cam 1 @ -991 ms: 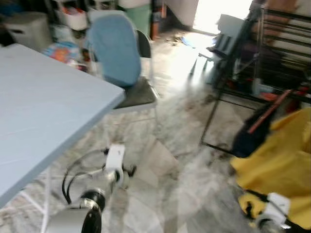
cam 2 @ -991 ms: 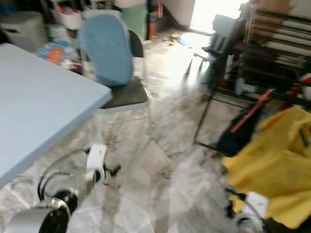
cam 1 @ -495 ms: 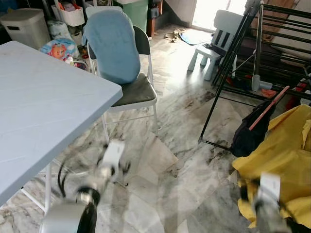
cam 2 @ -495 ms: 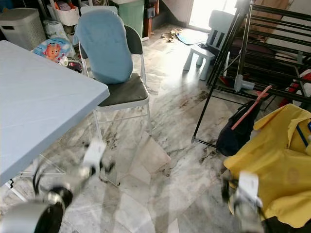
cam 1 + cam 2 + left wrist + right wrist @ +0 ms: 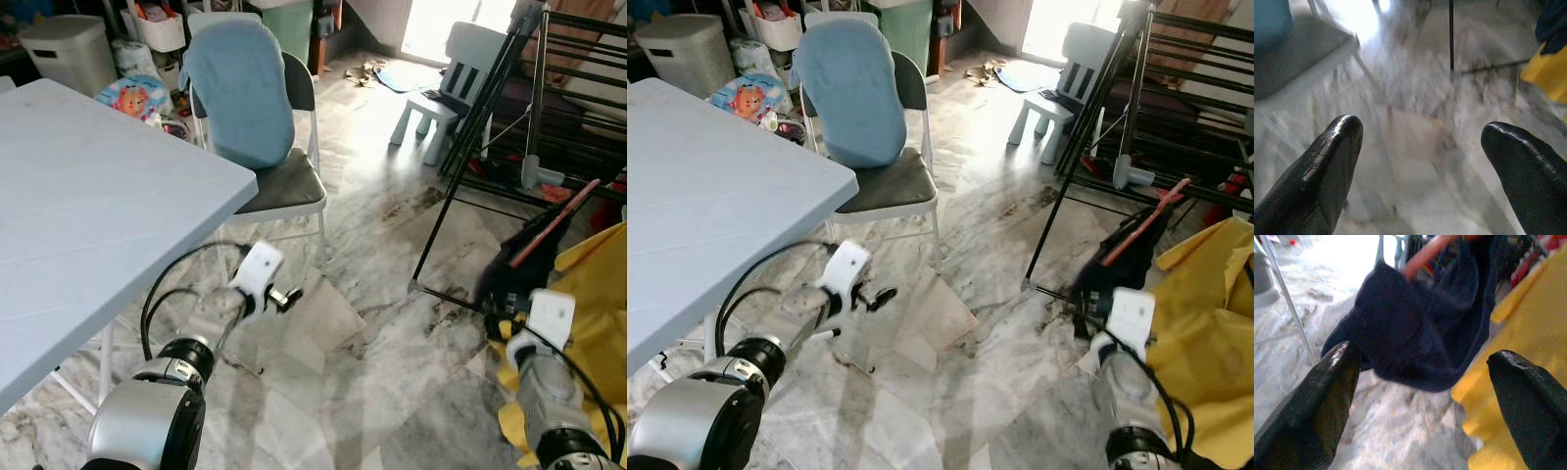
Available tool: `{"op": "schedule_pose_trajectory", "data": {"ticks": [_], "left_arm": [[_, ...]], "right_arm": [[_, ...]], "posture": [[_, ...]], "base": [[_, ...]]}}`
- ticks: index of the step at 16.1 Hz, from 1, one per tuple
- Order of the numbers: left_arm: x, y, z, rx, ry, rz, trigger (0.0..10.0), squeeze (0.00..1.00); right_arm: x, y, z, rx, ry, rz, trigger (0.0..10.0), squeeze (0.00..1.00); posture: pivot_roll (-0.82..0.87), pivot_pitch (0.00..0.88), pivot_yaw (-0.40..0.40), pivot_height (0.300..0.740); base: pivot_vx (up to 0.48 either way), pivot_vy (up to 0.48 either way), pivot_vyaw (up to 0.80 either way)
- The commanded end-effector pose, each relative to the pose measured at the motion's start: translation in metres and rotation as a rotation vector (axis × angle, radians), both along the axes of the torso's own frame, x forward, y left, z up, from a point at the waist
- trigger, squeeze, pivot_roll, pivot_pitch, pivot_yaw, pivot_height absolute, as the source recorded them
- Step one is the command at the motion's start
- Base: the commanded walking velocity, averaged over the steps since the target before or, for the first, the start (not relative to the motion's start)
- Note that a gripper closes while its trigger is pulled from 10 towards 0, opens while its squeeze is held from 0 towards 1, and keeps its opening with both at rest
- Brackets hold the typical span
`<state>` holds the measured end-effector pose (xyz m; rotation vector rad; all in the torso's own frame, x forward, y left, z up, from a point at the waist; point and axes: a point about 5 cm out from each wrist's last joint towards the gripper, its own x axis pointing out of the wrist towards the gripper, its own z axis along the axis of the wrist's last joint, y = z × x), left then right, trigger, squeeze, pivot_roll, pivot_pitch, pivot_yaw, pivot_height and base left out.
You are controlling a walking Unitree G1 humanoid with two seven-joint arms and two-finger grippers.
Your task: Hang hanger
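Right gripper (image 5: 1420,396), fingers spread wide, points at the dark navy garment (image 5: 1420,328) draped on an orange-pink hanger (image 5: 554,211) just ahead (yellow cloth (image 5: 1518,382) beside it). Left gripper (image 5: 1420,166), also spread, hovers over marble floor (image 5: 372,352).

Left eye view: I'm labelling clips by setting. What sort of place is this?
Likely a lived-in home utility or dining area: folding chair at a table, black drying rack, child's white chair.

Table (image 5: 88,196) left — chair (image 5: 265,147) behind — rack (image 5: 549,98) right.
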<state>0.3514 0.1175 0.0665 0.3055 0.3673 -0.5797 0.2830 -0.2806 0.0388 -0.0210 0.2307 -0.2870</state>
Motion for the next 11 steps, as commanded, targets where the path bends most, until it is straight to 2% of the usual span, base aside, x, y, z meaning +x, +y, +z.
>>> {"op": "schedule_pose_trajectory", "data": {"ticks": [1, 3, 5, 6, 7, 8, 10, 11], "left_arm": [[0.013, 0.004, 0.026, 0.001, -0.137, -0.012, 10.0, 0.00], [0.017, 0.016, 0.042, -0.033, -0.274, 0.051, 10.0, 0.00], [0.008, 0.024, 0.045, -0.087, -0.370, 0.121, 10.0, 0.00], [-0.001, 0.025, 0.043, -0.132, -0.400, 0.118, 10.0, 0.00], [-0.020, 0.029, 0.038, -0.179, -0.425, 0.073, 10.0, 0.00], [-0.030, 0.034, 0.030, -0.169, -0.424, 0.083, 10.0, 0.00], [-0.055, 0.049, 0.010, -0.102, -0.402, 0.105, 10.0, 0.00], [-0.067, 0.048, 0.009, -0.118, -0.389, 0.128, 10.0, 0.00]], "right_arm": [[0.003, 0.006, 0.010, -0.028, -0.039, 0.061, 10.0, 0.00], [0.000, 0.015, 0.028, -0.052, -0.108, 0.144, 10.0, 0.00], [-0.012, 0.029, 0.044, -0.068, -0.176, 0.218, 10.0, 0.00], [-0.021, 0.036, 0.050, -0.078, -0.190, 0.249, 10.0, 0.00], [-0.035, 0.044, 0.057, -0.099, -0.197, 0.285, 10.0, 0.00], [-0.043, 0.047, 0.060, -0.084, -0.191, 0.282, 10.0, 0.00], [-0.060, 0.055, 0.064, -0.037, -0.222, 0.202, 10.0, 0.00], [-0.072, 0.064, 0.061, 0.018, -0.207, 0.166, 10.0, 0.00]], "posture": [[0.04, 0.000, -0.053, 0.740], [0.04, 0.000, -0.046, 0.740], [0.03, 0.000, -0.040, 0.740], [0.02, 0.000, -0.047, 0.740], [0.01, 0.000, -0.057, 0.740], [0.02, 0.000, -0.067, 0.740], [0.03, 0.000, -0.074, 0.740], [0.04, 0.000, -0.075, 0.740]], "base": [[0.000, 0.000, 0.00], [0.000, 0.000, 0.00], [0.000, 0.000, 0.00], [0.000, 0.000, 0.00], [0.000, 0.000, 0.00], [0.000, 0.000, 0.00], [0.000, 0.000, 0.00], [0.000, 0.000, 0.00]]}}
